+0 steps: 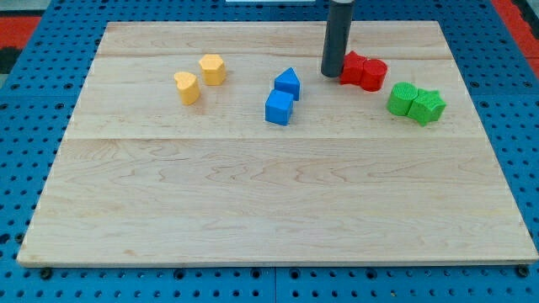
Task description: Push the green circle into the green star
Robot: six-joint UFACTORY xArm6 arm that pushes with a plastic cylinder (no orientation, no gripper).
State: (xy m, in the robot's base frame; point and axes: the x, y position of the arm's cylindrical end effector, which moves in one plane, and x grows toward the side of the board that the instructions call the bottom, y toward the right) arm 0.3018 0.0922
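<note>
Already the green circle (402,98) lay touching the green star (428,107), on the star's left as the view showed it, though which of the two was which I judged only from their outlines. My tip (330,74) rested on the desk (253,210) well to the star's upper left, just beside the nearer of two red blocks (354,66), and those red blocks sat between the tip and the star. The arm carried no grasping tool, only a plain rod, so there was nothing to open, close or hold.

The main risk seemed to be the red pair. A straight run from the tip toward the star would have shoved them into the green blocks and likely knocked the circle off the star. A hard or off-centre push on the circle could also have spun it past the star, or driven both toward the desk's right edge, which was fairly near the star. The two blue blocks (283,94) and two yellow blocks (199,77), much farther left of the star, looked safely out of the way.
</note>
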